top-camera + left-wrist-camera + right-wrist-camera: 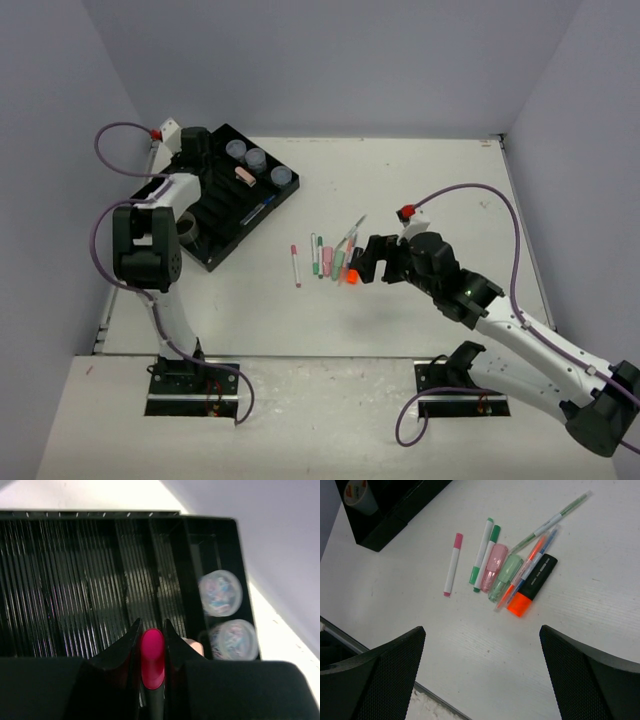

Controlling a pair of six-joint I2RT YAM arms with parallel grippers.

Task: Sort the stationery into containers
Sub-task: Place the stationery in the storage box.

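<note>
In the left wrist view, the left gripper (151, 626) pinches a red marker (152, 655) at lower centre. Its rounded end pokes out between the jaws, with the ribbed black tray (75, 580) behind it. In the right wrist view, the right gripper (481, 635) is spread wide at the bottom corners. The cluster of pens (495, 562) lies on the table (600, 605) at upper centre, clear of both jaws.

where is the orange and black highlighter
Right wrist view: the orange and black highlighter lies on the table at the right end of the loose pen cluster, beside the thin orange pen, just ahead of the open right gripper.
</note>
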